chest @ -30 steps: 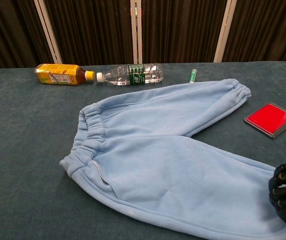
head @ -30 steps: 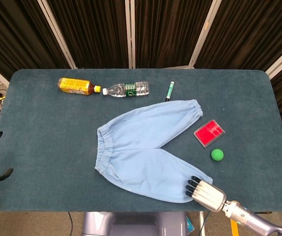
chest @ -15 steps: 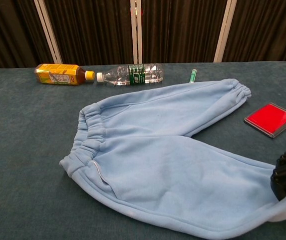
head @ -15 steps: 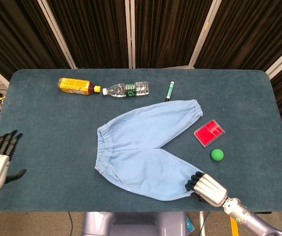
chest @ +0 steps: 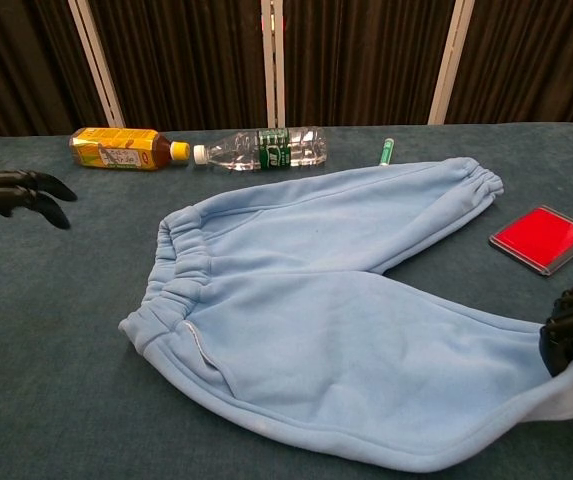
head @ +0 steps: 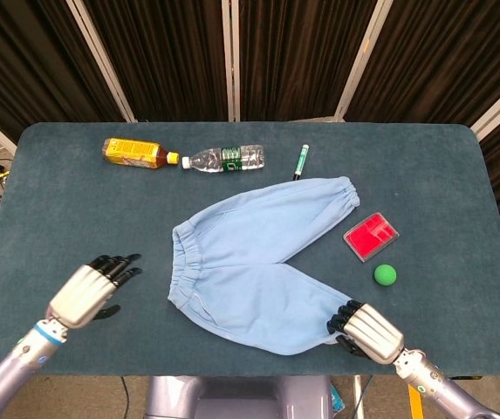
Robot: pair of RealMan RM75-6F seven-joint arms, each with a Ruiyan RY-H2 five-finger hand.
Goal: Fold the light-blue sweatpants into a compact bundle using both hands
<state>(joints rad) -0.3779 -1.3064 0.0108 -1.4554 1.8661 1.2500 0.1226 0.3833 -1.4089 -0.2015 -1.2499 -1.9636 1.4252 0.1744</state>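
We see right hand (head: 365,330) gripping near cuff of pants (head: 258,262); left hand (head: 88,290) open, waistband just right of it.

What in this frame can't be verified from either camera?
- Right hand: its grip under the sweatpants cuff is hidden by its own fingers; the chest view cuts it at the edge.
- Left hand: chest view shows only its fingertips.
- Marker and water bottle: labels too small to read.
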